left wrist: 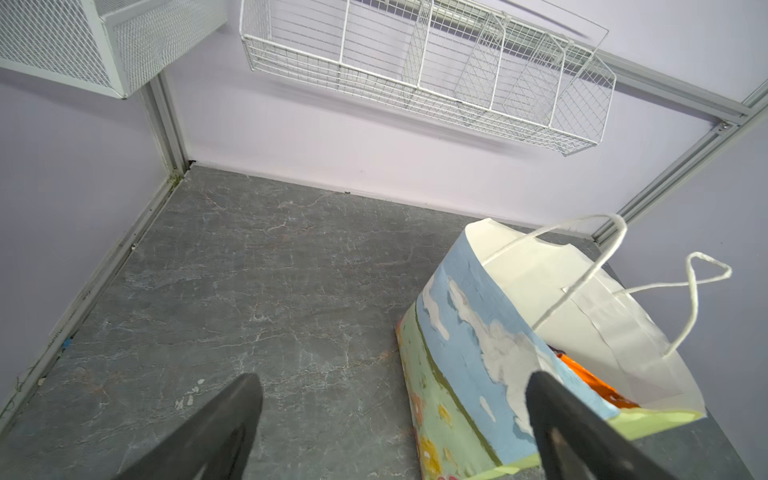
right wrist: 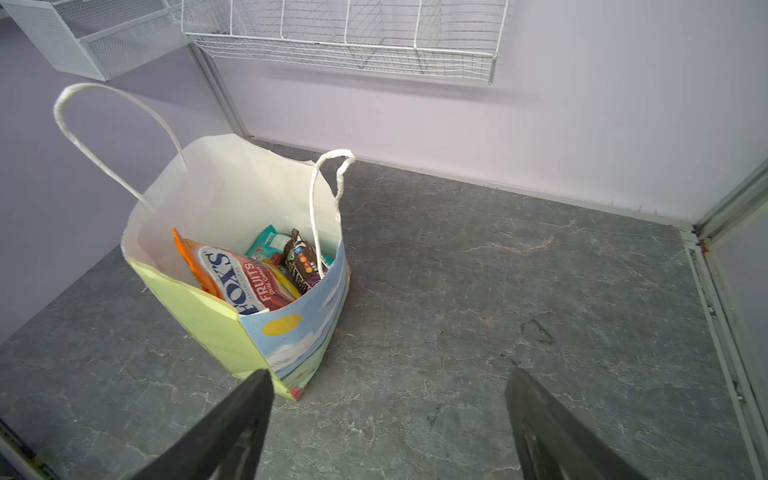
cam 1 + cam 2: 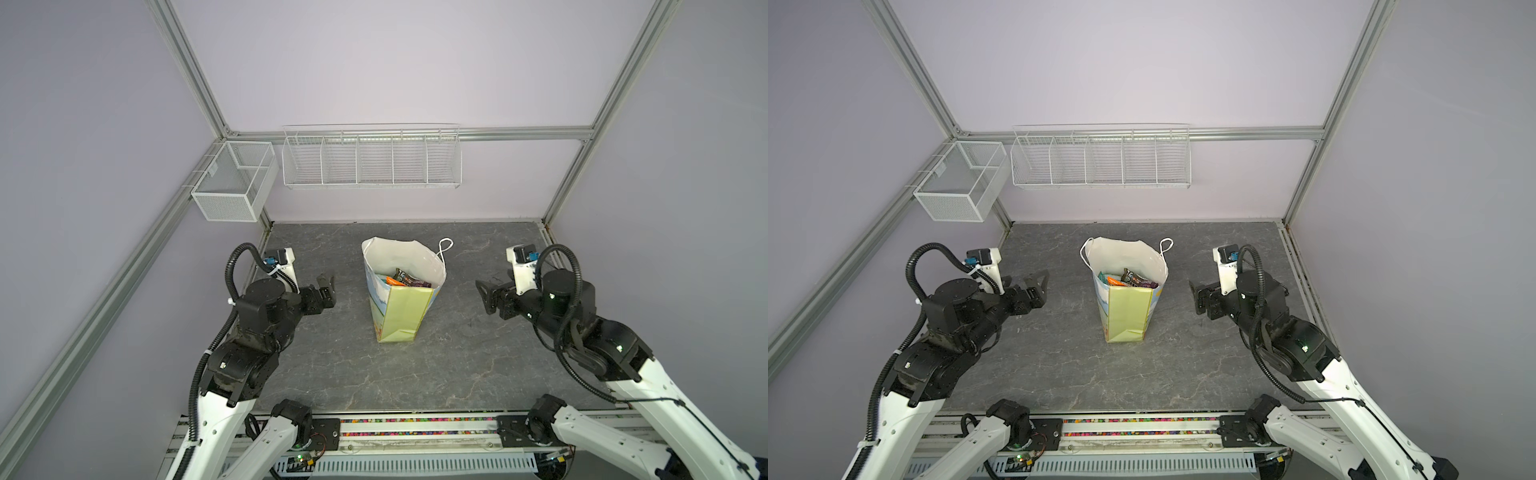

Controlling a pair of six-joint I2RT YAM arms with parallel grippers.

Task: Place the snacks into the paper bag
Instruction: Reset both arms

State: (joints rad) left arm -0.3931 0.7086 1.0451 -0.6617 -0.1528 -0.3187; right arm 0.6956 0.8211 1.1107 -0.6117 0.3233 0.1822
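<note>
Grey bench point(image 3: 415, 374), lilac walls point(image 3: 395, 62), wire baskets point(image 3: 370, 160) at twelve o'clock, paper bag point(image 3: 401, 316) mid-bench holding snacks point(image 2: 249, 274), left gripper point(image 3: 325, 281) nine o'clock, right gripper point(image 3: 483, 297) three o'clock, all fingers point(image 1: 216, 428) released.

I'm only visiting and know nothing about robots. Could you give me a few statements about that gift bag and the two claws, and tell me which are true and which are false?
1. The paper bag stands upright on the table. True.
2. The left gripper is clamped on a packet. False: it is open and holds nothing.
3. Several snacks, a FOX'S pouch among them, lie inside the bag. True.
4. The wire baskets on the wall hold packets. False: no packet shows in them.
5. The right gripper is open and apart from the bag. True.
</note>
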